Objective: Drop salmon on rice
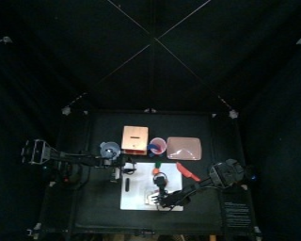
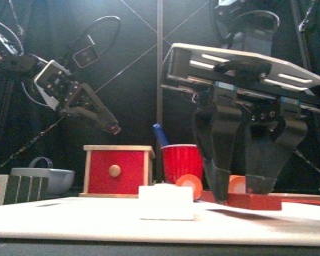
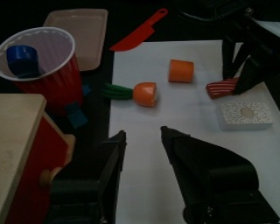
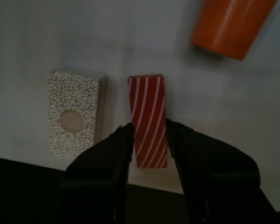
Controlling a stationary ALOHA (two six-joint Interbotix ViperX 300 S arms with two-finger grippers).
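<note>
The salmon (image 4: 149,118), a red slice with white stripes, lies on the white board (image 4: 236,114) beside the rice (image 4: 74,109), a speckled white block. My right gripper (image 4: 149,138) stands over the salmon with a jaw against each long side, shut on it at board level. The left wrist view shows the salmon (image 3: 224,86) under that gripper and the rice (image 3: 245,115) close by. In the front view the rice (image 2: 167,202) is in front and the right gripper (image 2: 247,188) reaches down to the salmon (image 2: 252,201). My left gripper (image 3: 143,144) is open and empty, above the board's far left corner.
A red cup (image 3: 38,57) holding a blue thing, a carrot (image 3: 145,93), an orange piece (image 3: 181,70), a red knife (image 3: 140,35) and a pink tray (image 3: 78,31) lie around the board. A wooden box (image 3: 14,149) with a red front (image 2: 119,170) stands at the left.
</note>
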